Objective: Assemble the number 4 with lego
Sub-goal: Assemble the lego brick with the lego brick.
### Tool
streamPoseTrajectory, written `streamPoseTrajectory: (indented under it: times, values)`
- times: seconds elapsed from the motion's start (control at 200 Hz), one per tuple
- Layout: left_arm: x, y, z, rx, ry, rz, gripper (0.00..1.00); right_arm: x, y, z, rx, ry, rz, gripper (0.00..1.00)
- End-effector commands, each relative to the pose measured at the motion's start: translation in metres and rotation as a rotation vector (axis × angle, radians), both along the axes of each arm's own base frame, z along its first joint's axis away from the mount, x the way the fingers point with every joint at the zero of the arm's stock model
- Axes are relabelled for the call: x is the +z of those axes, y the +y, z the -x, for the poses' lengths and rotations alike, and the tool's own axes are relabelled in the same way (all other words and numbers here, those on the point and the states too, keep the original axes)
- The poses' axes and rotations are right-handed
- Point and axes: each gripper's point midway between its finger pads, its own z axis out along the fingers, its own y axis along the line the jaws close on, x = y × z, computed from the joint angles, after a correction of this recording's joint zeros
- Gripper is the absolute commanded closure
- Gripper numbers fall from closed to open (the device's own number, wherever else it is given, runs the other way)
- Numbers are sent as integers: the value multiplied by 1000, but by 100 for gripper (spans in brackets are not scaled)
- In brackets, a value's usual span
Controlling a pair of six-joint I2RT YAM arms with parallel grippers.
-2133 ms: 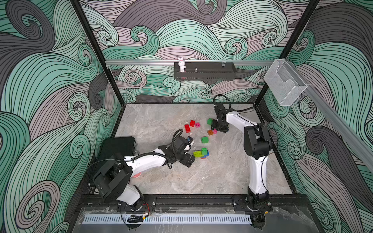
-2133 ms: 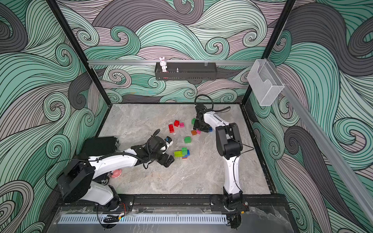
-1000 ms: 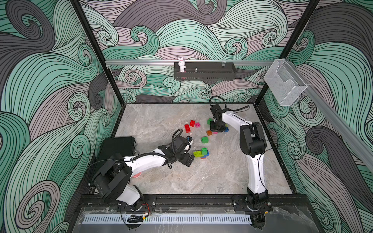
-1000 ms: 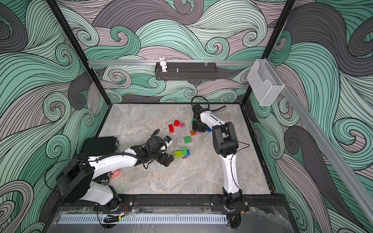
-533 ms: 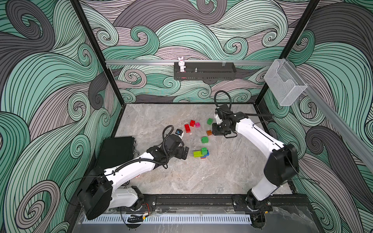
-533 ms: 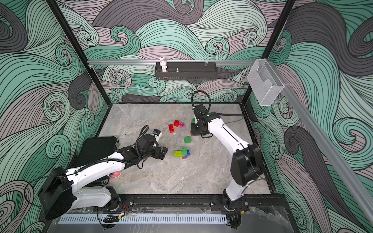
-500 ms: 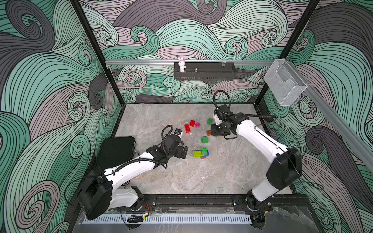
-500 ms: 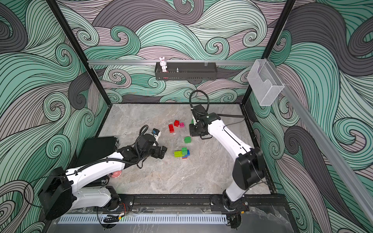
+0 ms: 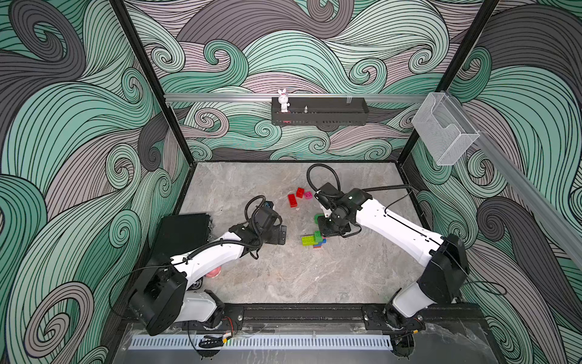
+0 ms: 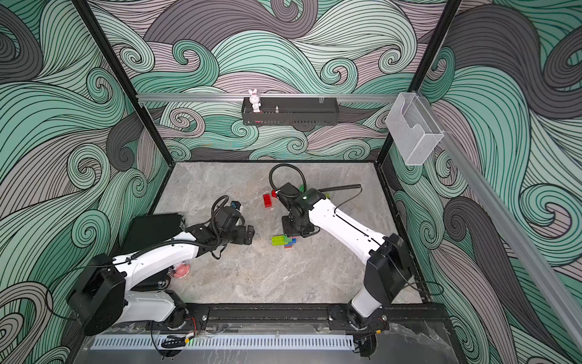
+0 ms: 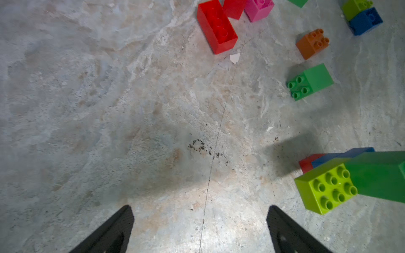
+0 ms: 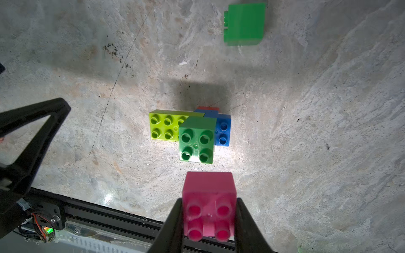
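Note:
A small lego stack (image 9: pixel 311 240) lies mid-floor: a lime brick (image 12: pixel 164 127), a dark green brick (image 12: pixel 196 140) on top of it, a blue one (image 12: pixel 223 131) and a red edge (image 12: pixel 208 108) behind. My right gripper (image 12: pixel 209 206) is shut on a pink brick (image 12: pixel 209 192) and hangs just behind the stack (image 10: pixel 283 241) in both top views, right gripper (image 9: pixel 330 228). My left gripper (image 11: pixel 200 219) is open and empty over bare floor, left of the stack, left gripper (image 9: pixel 278 234). Loose red bricks (image 9: pixel 293 200), a pink one (image 9: pixel 308 195) and a green one (image 11: pixel 310 82) lie farther back.
An orange brick (image 11: pixel 312 43) and a lime-on-blue pair (image 11: pixel 363 19) lie near the back group. A black box (image 9: pixel 182 231) sits at the left wall, and a pink object (image 9: pixel 214 272) lies under the left arm. The black front rail (image 9: pixel 299 315) borders the floor.
My right arm swung from the back bricks toward the front and now holds the pink brick by the stack. My left gripper drew back a little to the left, away from the stack.

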Motion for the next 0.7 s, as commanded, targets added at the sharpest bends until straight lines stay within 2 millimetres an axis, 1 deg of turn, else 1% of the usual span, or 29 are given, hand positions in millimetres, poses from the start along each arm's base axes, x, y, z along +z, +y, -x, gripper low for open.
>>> streamPoseTrajectory:
  times: [0.0, 0.16, 0.235, 0.245, 0.255, 0.31, 0.485, 0.696]
  values:
    - [5, -17, 0, -47, 38, 56, 1, -1, 6, -3, -42, -1, 11, 81]
    - [-5, -22, 2, -70, 82, 58, 1, -4, 12, -11, -54, -26, 10, 80]
    - [-4, -25, 2, -75, 86, 65, 1, -5, 13, -13, -54, -29, 11, 80]
    - [-11, -25, 3, -75, 103, 54, 1, -5, 13, -13, -54, -30, 12, 80]
    - [-13, -25, 3, -76, 109, 51, 1, -5, 14, -13, -53, -29, 12, 80]
    - [-16, -26, 3, -76, 120, 47, 1, -7, 16, -14, -51, -26, 10, 80]
    - [-19, -28, 3, -84, 131, 46, 2, -10, 20, -16, -48, -21, 3, 81]
    - [-20, -28, 3, -88, 135, 42, 2, -16, 19, -16, -43, -17, 22, 81]
